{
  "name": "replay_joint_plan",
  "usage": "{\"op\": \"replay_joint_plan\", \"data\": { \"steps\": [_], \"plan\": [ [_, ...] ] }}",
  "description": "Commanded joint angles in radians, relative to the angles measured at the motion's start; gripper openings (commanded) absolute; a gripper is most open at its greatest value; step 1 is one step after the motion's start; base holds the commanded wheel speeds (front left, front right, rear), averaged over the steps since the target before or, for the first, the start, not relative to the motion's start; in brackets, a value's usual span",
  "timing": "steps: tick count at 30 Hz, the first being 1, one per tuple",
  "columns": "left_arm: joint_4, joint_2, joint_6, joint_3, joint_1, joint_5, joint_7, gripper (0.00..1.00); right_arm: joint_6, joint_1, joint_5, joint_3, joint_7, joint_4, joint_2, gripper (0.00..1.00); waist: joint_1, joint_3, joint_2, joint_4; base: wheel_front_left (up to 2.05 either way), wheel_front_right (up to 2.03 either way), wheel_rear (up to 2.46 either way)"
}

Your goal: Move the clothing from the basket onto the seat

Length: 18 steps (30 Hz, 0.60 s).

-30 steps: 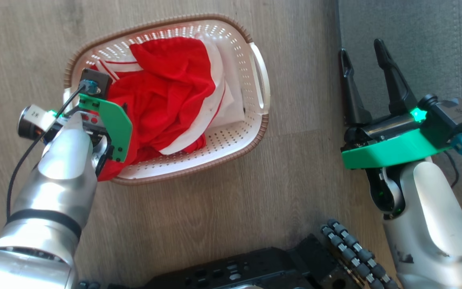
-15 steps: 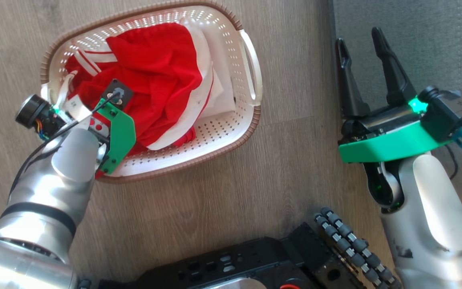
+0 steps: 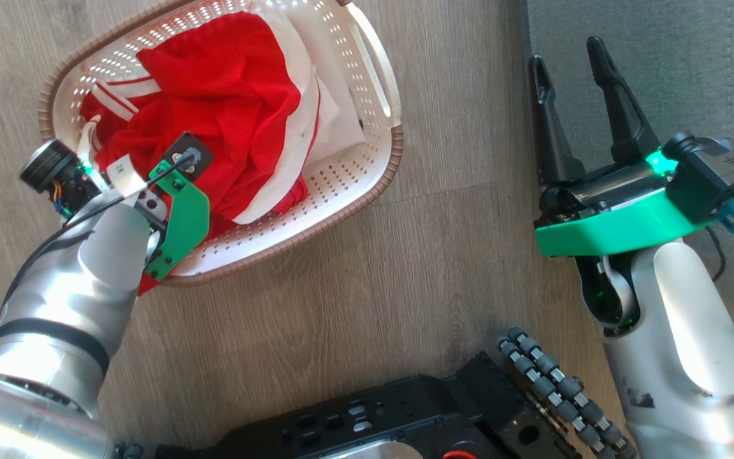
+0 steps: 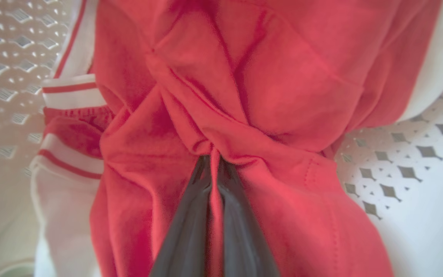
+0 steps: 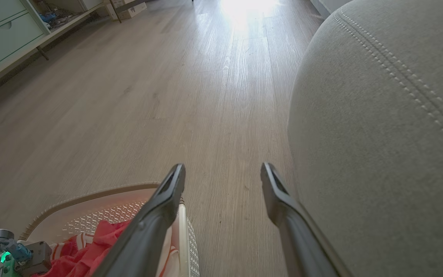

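Note:
Red clothing [image 3: 214, 108] with white stripe trim lies heaped in the cream perforated basket [image 3: 367, 172] on the floor. My left gripper [image 4: 214, 161] reaches down into the basket's near left side, its fingers pinched together with a fold of the red clothing [image 4: 244, 96] caught between them. In the head view its fingers are hidden under its green wrist plate [image 3: 182, 217]. My right gripper [image 3: 568, 54] hovers open over the floor beside the grey seat [image 3: 679, 57], nothing between its fingers. The seat [image 5: 390, 134] bulges at the right of the right wrist view, next to my right gripper [image 5: 223, 171].
The basket [image 5: 71, 204] stands on wood-look flooring [image 3: 456, 127]. My dark wheeled base [image 3: 405, 414] sits at the bottom of the head view. A pale cabinet [image 5: 2, 30] stands far off at the left of the right wrist view.
My left gripper has closed on a fold of the red clothing. The head camera has shifted, so the basket sits higher and further left in the picture. The right arm holds still.

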Motion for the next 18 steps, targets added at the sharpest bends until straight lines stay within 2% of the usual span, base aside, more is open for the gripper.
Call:
{"op": "replay_joint_plan", "data": {
  "steps": [1, 10, 17, 18],
  "plan": [
    [-0.002, 0.027, -0.003, 0.009, 0.034, -0.007, -0.015, 0.0, 0.007, 0.028, 0.0, 0.018, -0.006, -0.024, 0.011, 1.0, 0.0, -0.007, 0.0, 0.002, 0.0, 0.0, 0.0],
    [0.0, 0.011, -0.014, -0.005, 0.051, -0.033, -0.08, 0.0, 0.007, 0.026, -0.007, 0.024, -0.006, -0.003, 0.011, 1.0, 0.0, -0.059, 0.0, 0.007, 0.0, 0.0, 0.0],
    [0.0, -0.018, -0.016, 0.02, 0.098, -0.092, -0.187, 0.0, 0.007, 0.046, -0.012, 0.017, -0.006, 0.022, 0.011, 1.0, 0.0, -0.178, 0.0, 0.028, 0.0, 0.0, 0.0],
    [0.0, -0.033, -0.017, 0.031, 0.113, -0.114, -0.227, 0.0, 0.007, 0.055, -0.015, 0.014, -0.006, 0.032, 0.011, 1.0, 0.0, -0.219, 0.0, 0.039, 0.0, 0.0, 0.0]
  ]
}}
